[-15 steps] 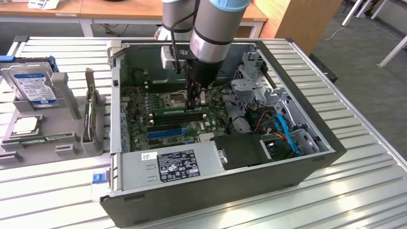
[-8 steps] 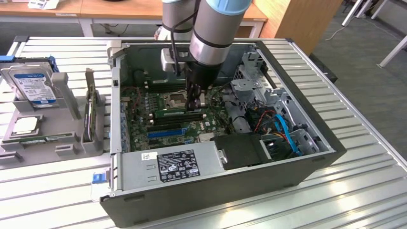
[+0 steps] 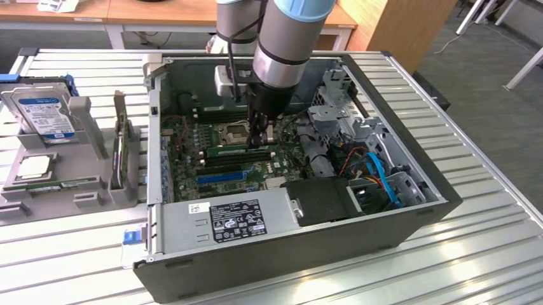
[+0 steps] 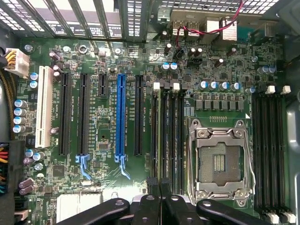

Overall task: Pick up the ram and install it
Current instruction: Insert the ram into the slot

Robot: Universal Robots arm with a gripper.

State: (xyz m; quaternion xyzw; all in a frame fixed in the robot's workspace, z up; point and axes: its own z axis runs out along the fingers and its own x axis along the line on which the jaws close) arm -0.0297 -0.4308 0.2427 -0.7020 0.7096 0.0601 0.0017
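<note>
The ram (image 4: 164, 136) is a thin green stick seen edge-on, standing along one of the black memory slots next to the CPU socket (image 4: 219, 161). In the exterior view it is a green strip (image 3: 233, 150) on the motherboard inside the open computer case (image 3: 297, 254). My gripper (image 3: 257, 143) hangs straight down into the case over that slot. Its black fingers (image 4: 150, 204) meet at the near end of the stick, and the gripper (image 4: 158, 187) is shut on the ram. Whether the stick is fully seated in the slot is hidden by the fingers.
A grey fixture (image 3: 93, 127) at the exterior view's left holds a hard drive (image 3: 47, 111), an upright card (image 3: 121, 152), a processor chip (image 3: 34, 166) and another green stick (image 3: 63, 185). The power supply (image 3: 229, 219), drive cage (image 3: 339, 114) and cables (image 3: 378, 171) crowd the case.
</note>
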